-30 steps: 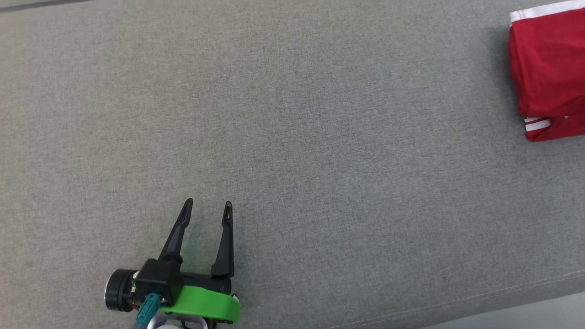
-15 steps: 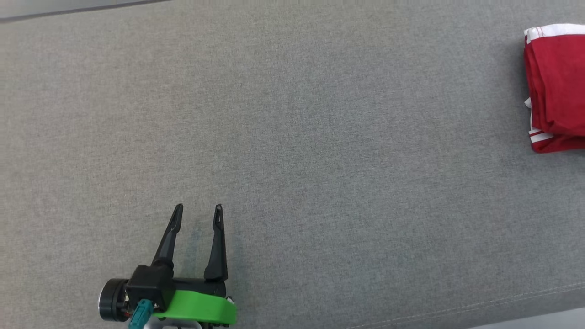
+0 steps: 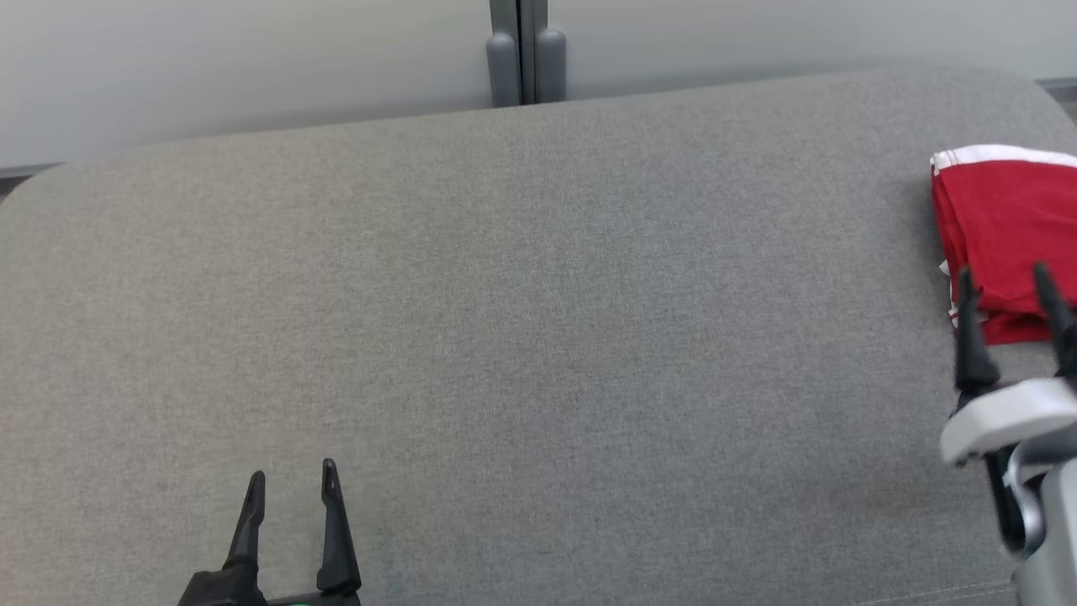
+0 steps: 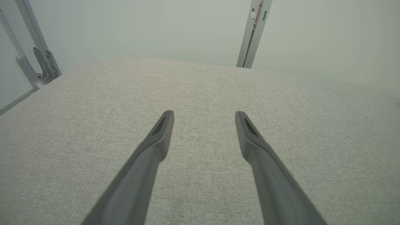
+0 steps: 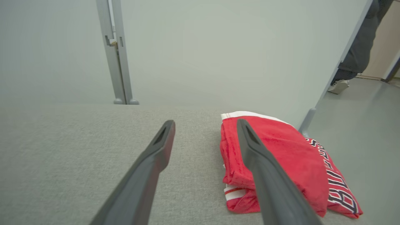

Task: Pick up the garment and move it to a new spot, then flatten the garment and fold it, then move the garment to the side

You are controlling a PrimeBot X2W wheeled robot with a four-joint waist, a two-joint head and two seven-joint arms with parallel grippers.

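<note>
Folded red jersey [image 3: 1001, 210] at grey pad's [image 3: 538, 295] far-right edge, right gripper [image 3: 1003, 271] spread, empty, just beside it, left gripper [image 3: 292, 470] spread near-left, bare pad between.

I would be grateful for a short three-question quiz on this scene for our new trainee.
1. True or false: the right gripper is clamped shut on the folded red garment.
2. Where on the grey cushion does the garment lie in the head view? A: at the left end. B: in the middle. C: at the right end.
3. What lies beneath the open left gripper?

Key
1. False: its jaws stand open and grip nothing.
2. C.
3. Bare cushion fabric.
</note>
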